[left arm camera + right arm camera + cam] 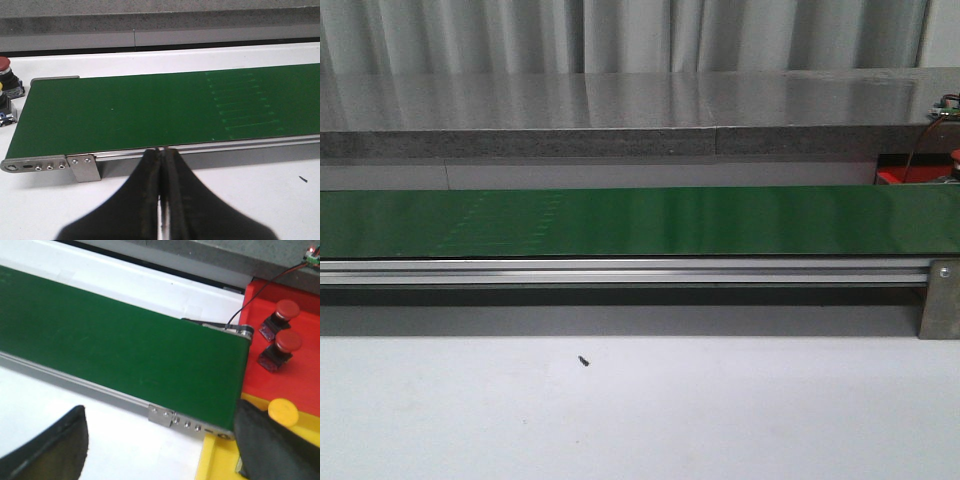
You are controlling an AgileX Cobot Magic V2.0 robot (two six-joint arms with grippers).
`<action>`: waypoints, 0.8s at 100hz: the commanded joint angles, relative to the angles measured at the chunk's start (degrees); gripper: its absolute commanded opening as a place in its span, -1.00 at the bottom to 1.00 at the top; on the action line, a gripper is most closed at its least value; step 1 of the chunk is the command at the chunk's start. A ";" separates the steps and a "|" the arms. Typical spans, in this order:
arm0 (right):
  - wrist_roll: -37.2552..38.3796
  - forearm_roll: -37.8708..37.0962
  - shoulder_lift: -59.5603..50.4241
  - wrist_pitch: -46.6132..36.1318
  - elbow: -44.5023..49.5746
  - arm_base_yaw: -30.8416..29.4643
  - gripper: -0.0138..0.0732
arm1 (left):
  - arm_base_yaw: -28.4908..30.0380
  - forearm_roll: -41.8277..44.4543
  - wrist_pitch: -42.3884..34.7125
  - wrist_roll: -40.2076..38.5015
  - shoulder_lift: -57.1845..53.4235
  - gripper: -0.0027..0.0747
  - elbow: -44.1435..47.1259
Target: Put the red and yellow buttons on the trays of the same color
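Bare green belt (640, 222), trays beyond.

Red buttons (283, 335): three, two upright on red tray (295, 375), one beside belt's left end
Yellow buttons (283, 412): two, one on yellow tray (215, 460), beside belt's right end, one beside its left end

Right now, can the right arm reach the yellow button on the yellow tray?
Probably yes. The yellow button lies uncovered beside the open right hand, with nothing between them.
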 commanded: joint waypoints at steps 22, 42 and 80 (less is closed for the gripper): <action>0.04 1.30 -12.02 -4.83 8.51 0.01 0.68 | -0.36 -1.46 -4.18 -0.20 0.26 -0.98 -1.53; 0.04 1.30 -12.93 -6.41 8.65 -0.09 0.52 | -0.36 -1.46 -4.43 -0.28 0.26 -0.82 -1.53; 0.04 1.36 -12.93 -7.78 8.65 -0.09 -0.84 | -0.26 -1.46 -5.29 -1.11 0.26 0.86 -1.66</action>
